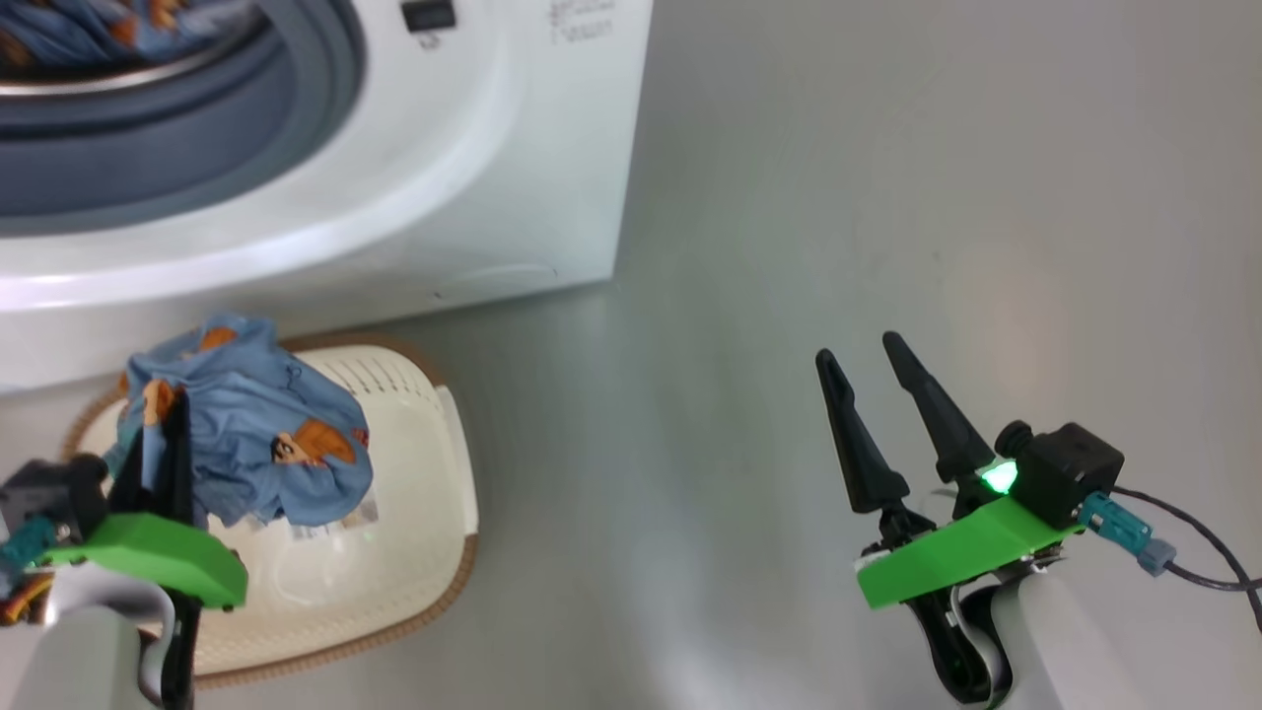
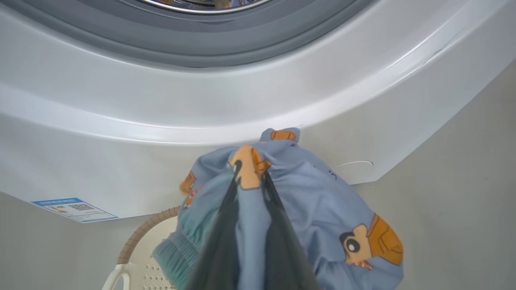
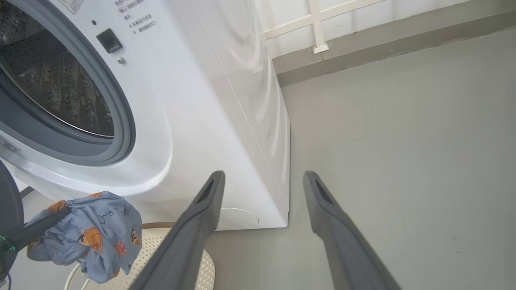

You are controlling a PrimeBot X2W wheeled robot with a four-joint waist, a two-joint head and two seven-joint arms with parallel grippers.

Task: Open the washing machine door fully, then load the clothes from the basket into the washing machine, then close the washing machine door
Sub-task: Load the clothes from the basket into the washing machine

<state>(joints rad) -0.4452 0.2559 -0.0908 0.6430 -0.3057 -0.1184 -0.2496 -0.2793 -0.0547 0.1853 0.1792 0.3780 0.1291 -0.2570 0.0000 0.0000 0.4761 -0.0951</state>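
Loading is under way, late stage by the look of it. The washer (image 1: 493, 148) opening is uncovered with the grey ring (image 1: 197, 148) exposed, so the door-opening step reads as done. Blue printed clothes (image 1: 89, 35) already lie in the drum (image 3: 52, 80).

The left tool (image 1: 163, 424) is clamped on a blue piece (image 1: 266, 414). In the left wrist view both fingers pinch a fold near its top, and the rest bunches and hangs around them. The piece is lifted over the basket (image 1: 414, 473), which sits on the floor (image 1: 887, 197) just in front of the washer. The bare part of the basket bottom and its sticker (image 1: 335, 528) show beside the hanging cloth, with no other garment there. This is likely the last piece, though I cannot tell what the cloth hides.

The held piece is below the opening and in front of the washer's lower panel, not yet at the ring. It needs a lift up and forward into the drum.

The right tool (image 1: 858, 350) has its jaws spread wide and holds nothing. It hovers over bare floor to the right, well apart from basket and cloth.

Left to do: drop this piece in, then close the door.
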